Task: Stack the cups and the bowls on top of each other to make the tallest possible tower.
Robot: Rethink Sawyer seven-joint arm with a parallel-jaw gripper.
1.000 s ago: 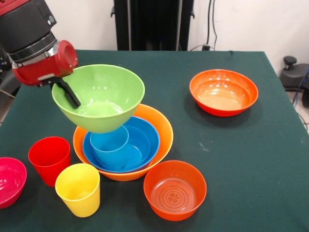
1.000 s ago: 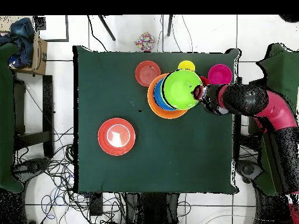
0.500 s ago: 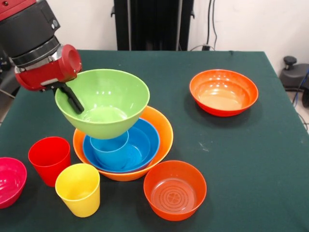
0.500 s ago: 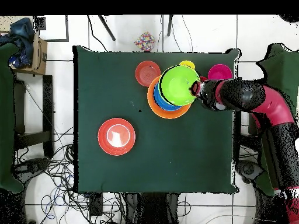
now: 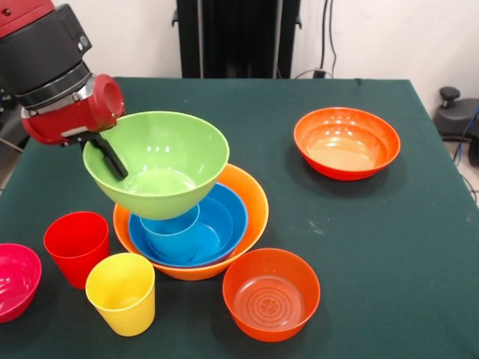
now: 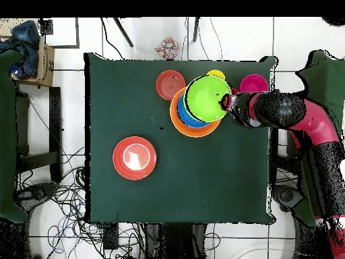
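Here my end effector (image 5: 105, 149) is clamped on the rim of the glossy lime green plastic bowl (image 5: 157, 164), held just above the tower (image 5: 191, 224): the large pale orange bowl (image 5: 247, 198) holding the blue bowl (image 5: 224, 217) and the light blue tumbler (image 5: 172, 228). On the worktop (image 5: 389, 247), unstacked, remain the red tumbler (image 5: 75, 247), the yellow tumbler (image 5: 121, 293), the magenta-pink bowl (image 5: 15, 280) and two red-orange bowls (image 5: 271, 294). No brands, labels or writing can be read.
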